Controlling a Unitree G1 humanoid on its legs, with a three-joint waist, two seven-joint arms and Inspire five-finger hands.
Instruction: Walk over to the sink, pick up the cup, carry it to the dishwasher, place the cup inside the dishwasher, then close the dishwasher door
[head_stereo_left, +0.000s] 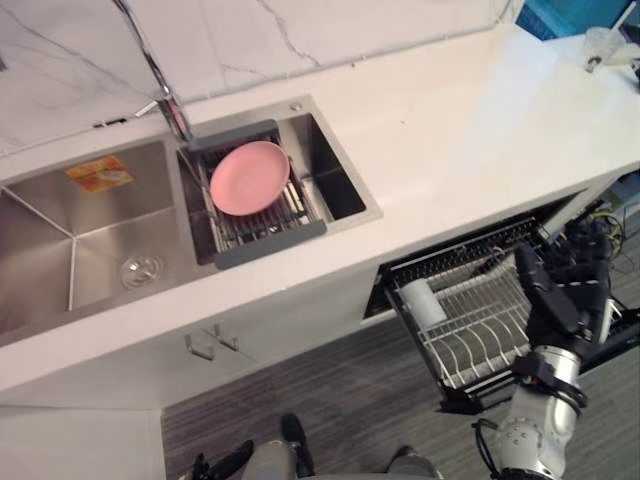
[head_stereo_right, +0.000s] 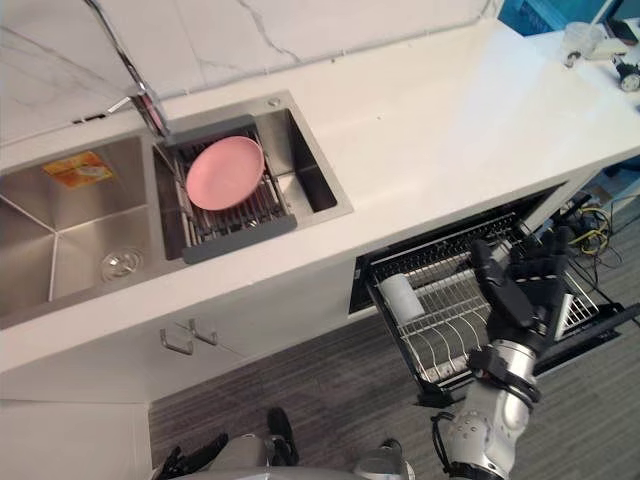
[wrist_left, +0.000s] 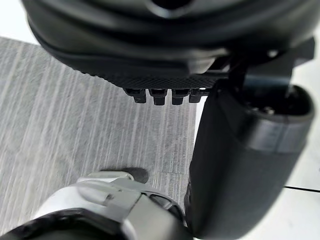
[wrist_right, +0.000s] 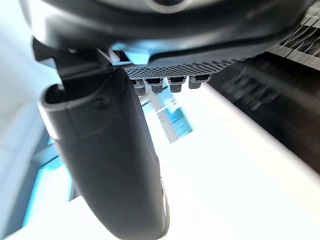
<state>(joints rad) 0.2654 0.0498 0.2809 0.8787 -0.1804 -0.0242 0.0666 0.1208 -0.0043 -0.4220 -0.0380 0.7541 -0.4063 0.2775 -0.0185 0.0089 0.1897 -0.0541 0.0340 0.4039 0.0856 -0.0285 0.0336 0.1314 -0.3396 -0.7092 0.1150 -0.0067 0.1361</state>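
Dark right hand (head_stereo_left: 565, 275) is held open, empty, over wire dishwasher rack (head_stereo_left: 480, 335); white cylindrical cup (head_stereo_left: 425, 300) is laid at rack's left edge, release judged done.

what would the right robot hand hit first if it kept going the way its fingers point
Likely the front edge of the counter above the dishwasher; the right robot hand is open over the pulled-out rack. Depth is unclear.
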